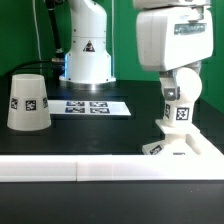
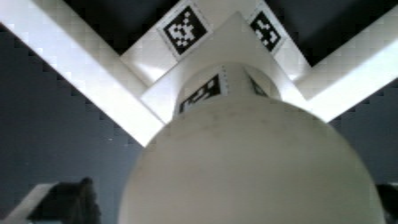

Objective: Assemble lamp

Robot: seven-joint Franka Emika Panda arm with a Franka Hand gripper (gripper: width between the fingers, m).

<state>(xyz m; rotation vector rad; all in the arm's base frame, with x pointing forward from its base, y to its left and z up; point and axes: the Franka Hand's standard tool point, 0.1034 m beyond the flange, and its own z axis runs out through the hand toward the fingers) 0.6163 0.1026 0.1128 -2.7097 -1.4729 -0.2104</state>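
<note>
The white bulb (image 1: pixel 182 108) stands upright on the flat square base (image 1: pixel 178 147) at the exterior view's right, its tag facing the camera. My gripper (image 1: pixel 180 88) hangs over the bulb's top, open, with its jaws on either side of it. In the wrist view the bulb (image 2: pixel 240 150) fills the middle. One dark finger (image 2: pixel 54 200) stands apart from the bulb's side; the other shows at the right edge. Tags on the base (image 2: pixel 185 28) show beyond the bulb. The tapered shade (image 1: pixel 28 100) stands alone, wide end down, at the exterior view's left.
The marker board (image 1: pixel 92 106) lies flat in the middle, in front of the arm's pedestal (image 1: pixel 88 55). A long white border bar (image 1: pixel 100 170) runs across the table. In the wrist view the bars (image 2: pixel 89 70) meet in a corner around the base.
</note>
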